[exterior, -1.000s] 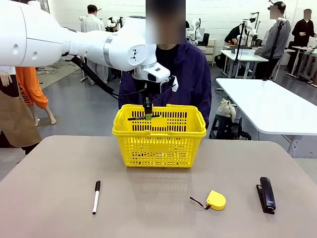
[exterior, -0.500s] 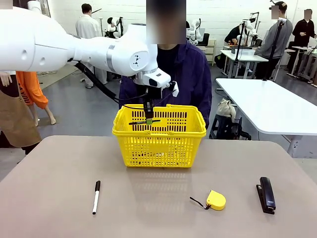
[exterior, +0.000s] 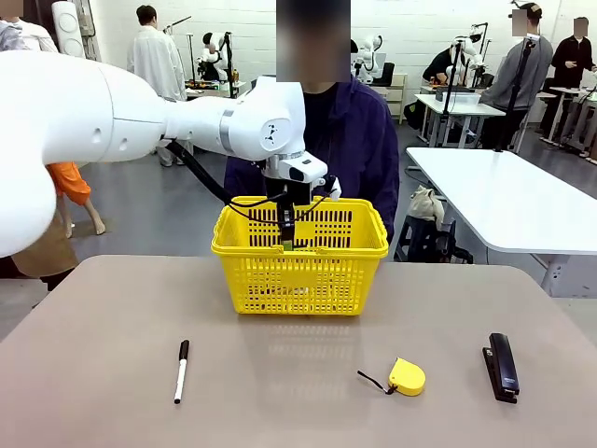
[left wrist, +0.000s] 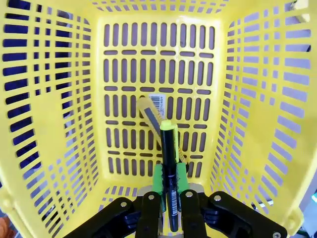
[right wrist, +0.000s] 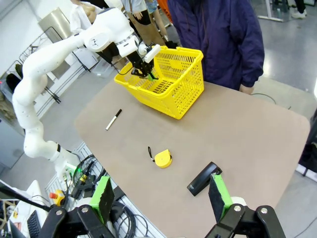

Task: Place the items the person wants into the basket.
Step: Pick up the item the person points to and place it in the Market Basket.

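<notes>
The pen [left wrist: 169, 148], black with a yellow end, is pinched between the green pads of the left gripper [left wrist: 170, 184], down inside the yellow basket [left wrist: 54, 129]. Its barrel print is too small to read. Just beyond its tip, the knife [left wrist: 150, 111] lies on the basket floor and partly covers a barcode sticker. The marker [exterior: 181, 371] lies well apart from that gripper, on the brown tabletop [exterior: 298, 401]. The right gripper [right wrist: 161, 197] hangs wide open, high above the tabletop.
</notes>
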You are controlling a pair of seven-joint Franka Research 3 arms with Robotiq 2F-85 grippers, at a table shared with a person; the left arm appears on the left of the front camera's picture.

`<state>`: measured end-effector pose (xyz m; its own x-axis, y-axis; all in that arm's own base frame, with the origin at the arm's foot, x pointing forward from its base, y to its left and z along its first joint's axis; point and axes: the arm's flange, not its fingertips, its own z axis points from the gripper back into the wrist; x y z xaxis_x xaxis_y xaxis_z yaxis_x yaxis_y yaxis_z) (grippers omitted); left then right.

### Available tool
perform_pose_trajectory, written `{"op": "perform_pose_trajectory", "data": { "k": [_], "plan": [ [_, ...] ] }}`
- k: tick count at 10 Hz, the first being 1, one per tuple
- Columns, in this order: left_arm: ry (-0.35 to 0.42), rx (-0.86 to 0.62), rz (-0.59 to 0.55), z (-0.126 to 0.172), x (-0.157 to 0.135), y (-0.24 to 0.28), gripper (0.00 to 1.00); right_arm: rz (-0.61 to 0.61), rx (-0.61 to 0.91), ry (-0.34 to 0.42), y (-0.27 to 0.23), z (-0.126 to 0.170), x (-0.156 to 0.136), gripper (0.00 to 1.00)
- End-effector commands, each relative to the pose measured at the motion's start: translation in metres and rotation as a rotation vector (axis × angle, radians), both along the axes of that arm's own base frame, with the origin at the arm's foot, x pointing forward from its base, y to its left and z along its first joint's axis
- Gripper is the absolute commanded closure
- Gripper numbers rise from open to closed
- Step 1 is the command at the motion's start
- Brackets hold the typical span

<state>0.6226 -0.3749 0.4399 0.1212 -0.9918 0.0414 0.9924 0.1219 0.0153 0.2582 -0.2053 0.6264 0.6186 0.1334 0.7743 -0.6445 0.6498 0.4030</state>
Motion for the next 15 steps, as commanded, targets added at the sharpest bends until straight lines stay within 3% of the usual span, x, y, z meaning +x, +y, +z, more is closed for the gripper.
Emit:
{"op": "perform_pose_trajectory", "data": {
  "k": [1, 5, 6, 7, 8, 9, 10, 11, 15],
  "plan": [
    [0.047, 0.026, -0.032, -0.003, 0.020, -0.014, 0.88, 0.010, 0.023, -0.025, 0.001, -0.001, 0.001, 0.00],
    [0.079, 0.050, -0.056, -0.018, 0.023, -0.020, 0.88, 0.010, 0.023, -0.025, 0.001, -0.001, 0.001, 0.00],
    [0.077, 0.051, -0.065, -0.016, 0.024, -0.019, 0.76, 0.010, 0.023, -0.025, 0.001, -0.001, 0.001, 0.00],
    [0.073, 0.049, -0.062, -0.017, 0.021, -0.019, 0.29, 0.010, 0.023, -0.025, 0.001, -0.001, 0.001, 0.00],
    [0.072, 0.049, -0.062, -0.017, 0.021, -0.018, 0.29, 0.010, 0.023, -0.025, 0.001, -0.001, 0.001, 0.00],
    [0.074, 0.050, -0.065, -0.016, 0.022, -0.018, 0.00, 0.010, 0.023, -0.025, 0.001, -0.001, 0.001, 0.00],
    [0.072, 0.049, -0.063, -0.015, 0.022, -0.018, 0.17, 0.010, 0.023, -0.025, 0.001, -0.001, 0.001, 0.00],
    [0.071, 0.048, -0.060, -0.015, 0.021, -0.018, 0.00, 0.010, 0.023, -0.025, 0.001, -0.001, 0.001, 0.00],
    [0.072, 0.047, -0.055, -0.014, 0.020, -0.016, 0.00, 0.010, 0.023, -0.025, 0.001, -0.001, 0.001, 0.00]
  ]
}}
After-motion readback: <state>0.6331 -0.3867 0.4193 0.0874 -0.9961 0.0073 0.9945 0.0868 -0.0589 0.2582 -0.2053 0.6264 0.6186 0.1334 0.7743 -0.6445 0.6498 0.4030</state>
